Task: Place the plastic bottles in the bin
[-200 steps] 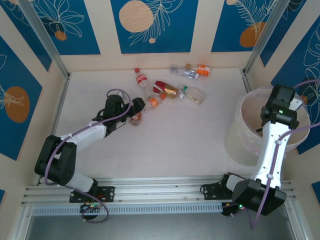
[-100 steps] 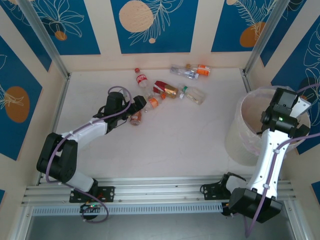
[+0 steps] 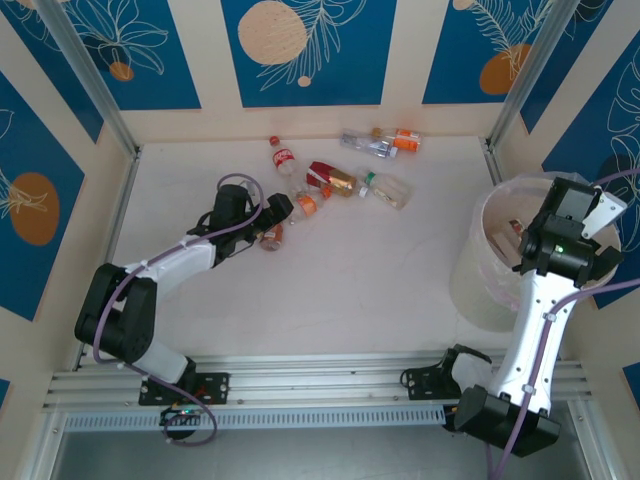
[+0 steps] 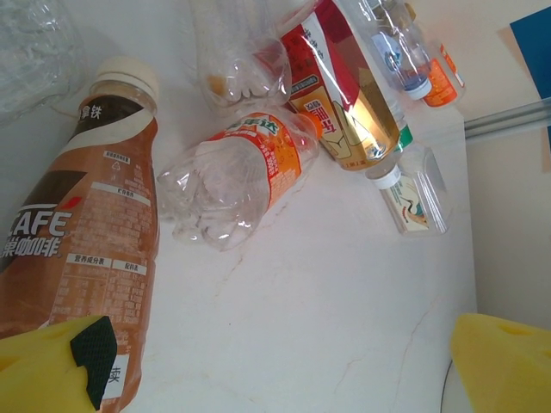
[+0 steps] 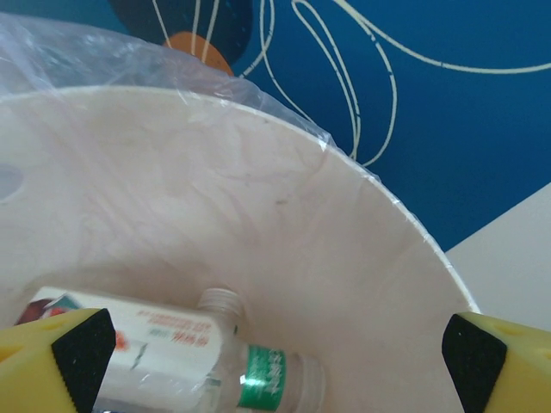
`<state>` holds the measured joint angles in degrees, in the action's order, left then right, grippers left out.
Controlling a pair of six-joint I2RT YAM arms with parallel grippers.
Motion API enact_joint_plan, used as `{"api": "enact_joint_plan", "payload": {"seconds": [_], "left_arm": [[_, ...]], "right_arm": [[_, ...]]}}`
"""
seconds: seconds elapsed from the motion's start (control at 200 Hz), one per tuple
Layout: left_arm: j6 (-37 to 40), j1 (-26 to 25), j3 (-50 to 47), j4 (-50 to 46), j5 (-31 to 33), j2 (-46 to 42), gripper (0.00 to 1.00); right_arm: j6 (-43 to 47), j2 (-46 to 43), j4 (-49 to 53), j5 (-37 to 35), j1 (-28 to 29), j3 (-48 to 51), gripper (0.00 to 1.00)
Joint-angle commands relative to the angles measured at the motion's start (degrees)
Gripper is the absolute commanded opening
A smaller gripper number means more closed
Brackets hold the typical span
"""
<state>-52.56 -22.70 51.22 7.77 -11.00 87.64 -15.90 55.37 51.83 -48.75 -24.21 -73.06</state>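
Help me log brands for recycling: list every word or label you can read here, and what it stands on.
"AFE": large white letters, cut off by the picture's edge, on the brown bottle.
"拿铁": apparently, just under that bottle's cap.
Orange-labelled bottle and red-labelled bottle: Chinese print, too creased and tilted to read.
White-labelled bottle inside the bin: print too small to read.
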Motion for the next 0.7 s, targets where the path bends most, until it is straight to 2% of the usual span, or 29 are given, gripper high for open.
{"api": "enact_joint_plan", "payload": {"seconds": [0.0, 0.28, 0.525, 0.695], "left_arm": [[0.3, 0.6, 1.9, -1.1, -0.8, 0.7, 1.00], [2.9, 0.6, 4.1, -6.8, 1.3, 0.9, 1.00], [6.3, 0.6, 2.9, -4.6, -1.4, -0.9, 1.00], [8.2, 0.6, 2.9, -7.7, 2.9, -2.9, 1.00]], "right_arm": [[-0.5, -1.4, -1.8, 2.4, 1.0, 0.7, 1.00], [-3.5, -5.2, -3.5, 16.5, 5.2, 0.9, 0.99], [-7.1, -12.3, -11.1, 34.1, 6.5, 5.2, 0.99], [-9.9, -13.8, -14.9, 47.7, 7.0, 6.8, 1.00]]}}
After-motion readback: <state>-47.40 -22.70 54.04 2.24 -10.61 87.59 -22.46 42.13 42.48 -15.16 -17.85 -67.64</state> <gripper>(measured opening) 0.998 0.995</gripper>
